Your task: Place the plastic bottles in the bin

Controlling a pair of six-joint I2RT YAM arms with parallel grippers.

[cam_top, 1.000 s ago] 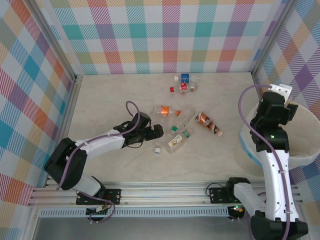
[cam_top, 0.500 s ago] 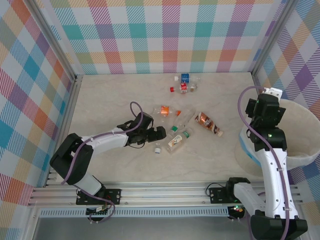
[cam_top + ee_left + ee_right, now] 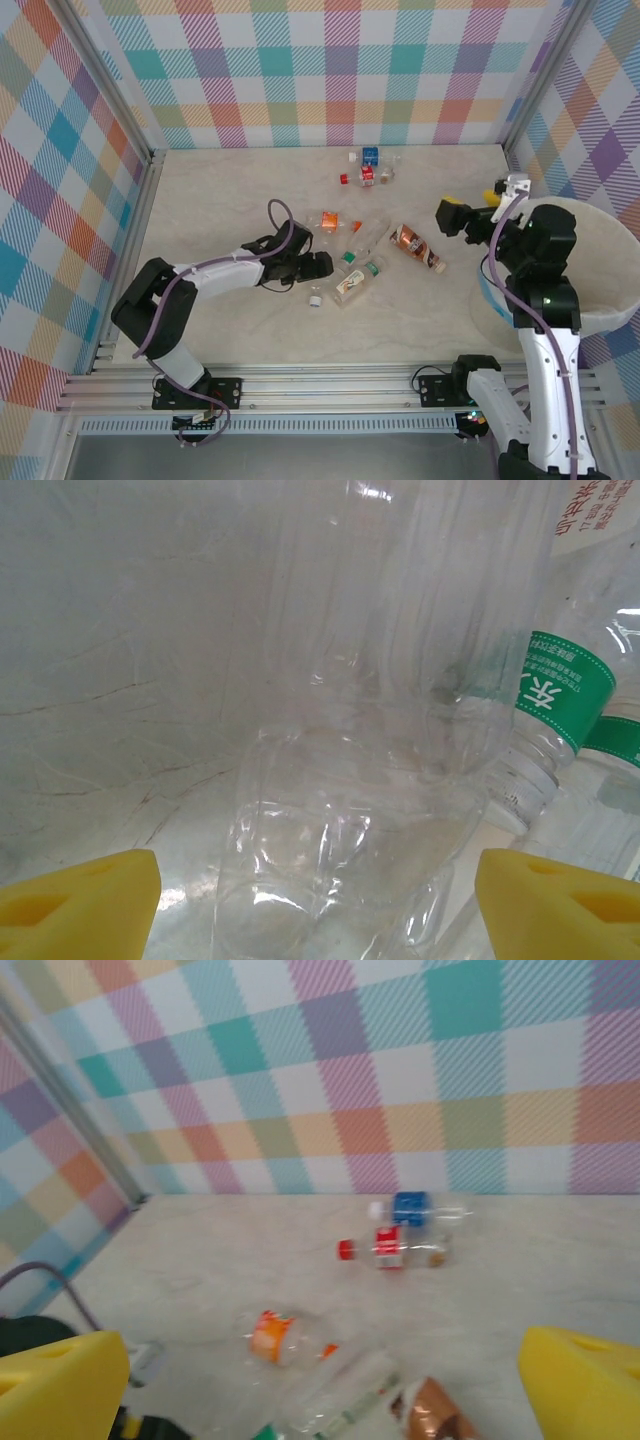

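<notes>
Several plastic bottles lie mid-table: an orange-labelled one (image 3: 330, 221), a brown-labelled one (image 3: 415, 247), green-labelled ones (image 3: 357, 278), and blue (image 3: 372, 155) and red (image 3: 365, 177) ones farther back. My left gripper (image 3: 312, 265) lies low at the cluster's left edge. In its wrist view a clear unlabelled bottle (image 3: 350, 810) sits between the yellow fingertips (image 3: 80, 900), with a small gap on the left side; the left gripper (image 3: 318, 905) is open around it. My right gripper (image 3: 472, 207) hangs open and empty just left of the white bin (image 3: 600, 310).
A bottle's white cap (image 3: 314, 299) lies near the left gripper. From the right wrist I look down on the blue (image 3: 412, 1208), red (image 3: 390, 1248) and orange (image 3: 272, 1336) bottles. Checked walls enclose the table on three sides; a metal rail runs along the front.
The right gripper swung from over the bin leftward above the table and opened wide. The left gripper slid slightly right into the bottle cluster, its jaws narrowing around the clear bottle.
</notes>
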